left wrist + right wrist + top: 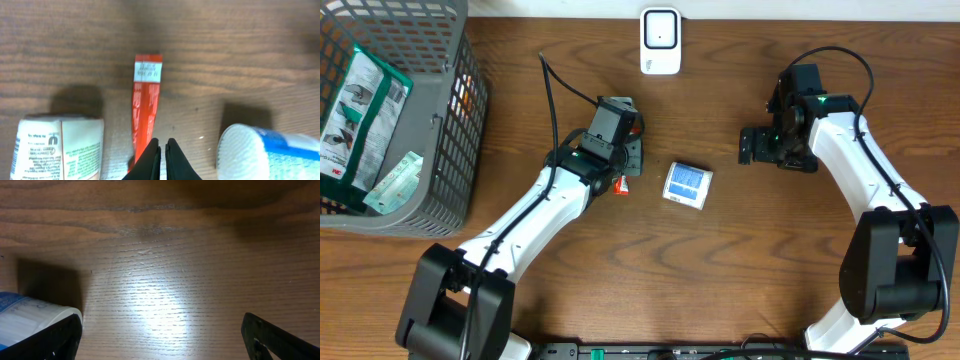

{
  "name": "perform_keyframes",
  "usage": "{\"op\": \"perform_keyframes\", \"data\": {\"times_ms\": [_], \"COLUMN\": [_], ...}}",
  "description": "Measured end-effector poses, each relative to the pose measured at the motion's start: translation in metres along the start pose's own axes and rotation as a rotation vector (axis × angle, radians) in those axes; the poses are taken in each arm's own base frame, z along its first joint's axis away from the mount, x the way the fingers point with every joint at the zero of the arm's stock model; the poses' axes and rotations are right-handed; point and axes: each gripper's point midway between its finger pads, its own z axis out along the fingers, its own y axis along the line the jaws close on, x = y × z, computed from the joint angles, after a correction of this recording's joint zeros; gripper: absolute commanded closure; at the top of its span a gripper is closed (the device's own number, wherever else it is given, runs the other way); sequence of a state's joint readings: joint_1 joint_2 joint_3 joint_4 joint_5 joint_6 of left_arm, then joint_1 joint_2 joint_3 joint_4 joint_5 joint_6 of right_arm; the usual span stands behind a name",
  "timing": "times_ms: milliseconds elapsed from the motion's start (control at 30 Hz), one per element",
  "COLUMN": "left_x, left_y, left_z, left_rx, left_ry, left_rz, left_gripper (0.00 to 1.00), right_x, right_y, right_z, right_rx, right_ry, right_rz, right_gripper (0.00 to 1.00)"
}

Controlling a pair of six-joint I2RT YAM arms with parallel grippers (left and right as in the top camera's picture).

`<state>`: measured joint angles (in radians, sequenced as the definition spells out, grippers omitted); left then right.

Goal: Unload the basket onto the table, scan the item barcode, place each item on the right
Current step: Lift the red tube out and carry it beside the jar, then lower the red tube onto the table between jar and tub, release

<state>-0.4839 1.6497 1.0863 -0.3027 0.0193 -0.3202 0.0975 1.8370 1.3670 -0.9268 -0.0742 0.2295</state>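
left gripper [162, 145]: jaws shut, tips together, right over the near end of the red packet [146, 107]. Can't tell whether they've nipped its edge or just closed above it. right gripper [752, 146]: jaws wide, nothing in them, out at 3 o'clock from the centre of the table [770, 260].

Item, my read: the red packet, since that's what the left arm is on. It lies flat on the wood just to 9 o'clock of centre. It has a white label [148, 70] at its far end, print too small to confirm as the barcode. The scanner [660, 41] sits at 12 o'clock.

Handling guess: thin sachet, light, floppy, probably slick film. It's hard to get under while flat, so pinch the end seam and expect droop and twist once lifted. Hold the end away from the label so the print stays exposed. Little crush risk.

Neighbours: beige box [60, 147] at 9 o'clock of the jaws, blue-and-white pack [688, 185] at 3 o'clock. Both are near the packet, neither touching it.

basket [460, 160] at 9–10 o'clock: slotted grey plastic, holds a large green-and-white bag [350, 105] and a smaller pale green packet [395, 182] near its lower wall. Something orange shows through the slots, can't identify it.
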Motion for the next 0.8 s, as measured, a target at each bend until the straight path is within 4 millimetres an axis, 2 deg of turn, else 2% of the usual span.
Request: {"op": "perform_keyframes", "data": {"times_ms": [367, 800], "left_x": [0.037, 0.054], "left_y": [0.013, 0.02], "left_z": [0.04, 0.041], "left_rx": [-0.054, -0.079], "left_ry": [0.133, 0.195], "left_rz": [0.009, 0.011], "left_gripper": [0.93, 0.93], "right_x": [0.0, 0.0], "right_y": [0.0, 0.0], "right_z": [0.0, 0.0], "right_rx": [0.0, 0.0], "right_ry": [0.0, 0.0], "right_rz": [0.0, 0.0], "right_gripper": [0.01, 0.01]}}
